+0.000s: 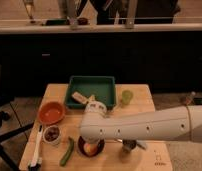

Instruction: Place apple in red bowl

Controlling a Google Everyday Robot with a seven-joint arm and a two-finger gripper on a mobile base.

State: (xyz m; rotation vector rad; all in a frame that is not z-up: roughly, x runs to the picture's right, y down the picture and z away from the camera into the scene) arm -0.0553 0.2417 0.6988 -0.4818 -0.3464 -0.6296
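Claw [94,141] down at apple [92,149] in dark bowl [82,145], grip cannot tell, white arm [144,127] stretched level across table [140,101]

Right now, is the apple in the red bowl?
No, the apple sits in the dark bowl beneath the gripper, apart from the red bowl.
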